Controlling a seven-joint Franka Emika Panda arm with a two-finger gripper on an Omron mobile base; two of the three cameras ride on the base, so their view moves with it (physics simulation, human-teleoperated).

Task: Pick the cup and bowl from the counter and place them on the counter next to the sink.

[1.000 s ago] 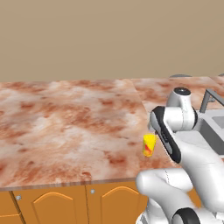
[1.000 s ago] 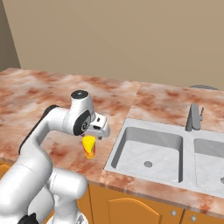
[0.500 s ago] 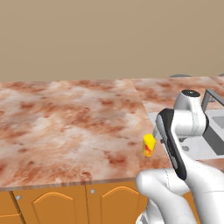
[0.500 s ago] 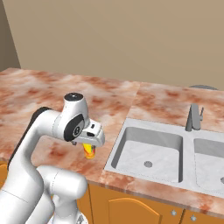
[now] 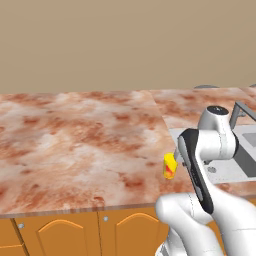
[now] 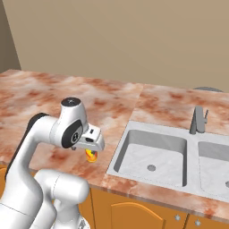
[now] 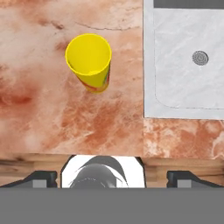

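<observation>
Standing upright on the reddish-pink and white mottled marble-look counter (image 7: pixel 52 127), a small yellow tapered cup (image 7: pixel 89 61) with a red-orange mark on its side, open mouth up, interior bare. Placed just beside the left rim of the rectangular grey-white recessed sink (image 7: pixel 183 65), with a narrow strip of counter between cup and basin edge. Seen from the left base view, same cup (image 5: pixel 170 165) near the front edge of the slab, close to the corner where the basin begins, the white arm's hand right next to it. In the right base view, only the lower part of the cup (image 6: pixel 91 155) peeking out beneath the hand. Wide stretch of bare marble to the left of the cup and back toward the tan wall; tighter room to the front, where the counter's lip drops to orange wooden cabinets (image 5: pixel 65 232). Above and apart from the cup, the two-finger gripper (image 7: pixel 111 178), jaws spread wide, dark fingertips (image 7: pixel 41 178) far apart at the bottom of the hand view, nothing between them, no contact with the cup. Round drain (image 7: pixel 200 57) visible in the basin floor; grey metal faucet (image 6: pixel 198 120) at the far rim of the sink.
</observation>
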